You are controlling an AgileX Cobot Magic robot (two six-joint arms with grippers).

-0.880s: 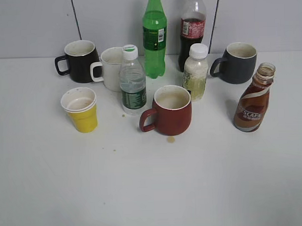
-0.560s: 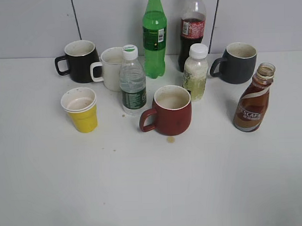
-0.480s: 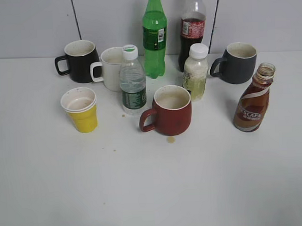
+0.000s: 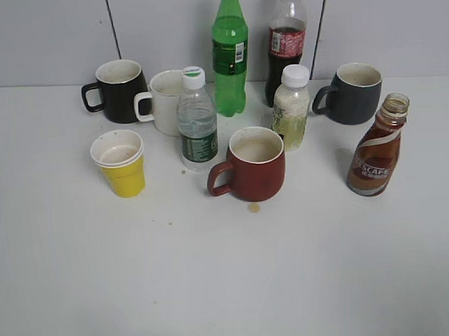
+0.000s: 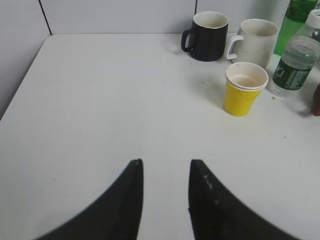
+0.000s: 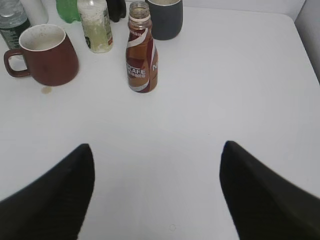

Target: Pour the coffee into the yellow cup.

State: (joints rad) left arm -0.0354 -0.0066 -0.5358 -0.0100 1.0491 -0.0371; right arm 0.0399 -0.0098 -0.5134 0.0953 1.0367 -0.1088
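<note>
The brown coffee bottle (image 4: 375, 149) stands upright and uncapped at the right of the table; it also shows in the right wrist view (image 6: 141, 52). The yellow cup (image 4: 120, 164) with a white rim stands at the left and shows in the left wrist view (image 5: 244, 89). My left gripper (image 5: 165, 165) is open and empty above bare table, well short and left of the cup. My right gripper (image 6: 156, 150) is open wide and empty, short of the bottle. Neither gripper shows in the exterior view.
A red mug (image 4: 252, 165) stands mid-table with a small spill (image 4: 254, 207) in front. Behind are a black mug (image 4: 118, 90), white mug (image 4: 164, 101), water bottle (image 4: 197, 125), green bottle (image 4: 229, 57), cola bottle (image 4: 285, 51), small white-capped bottle (image 4: 291, 108) and dark grey mug (image 4: 355, 94).
</note>
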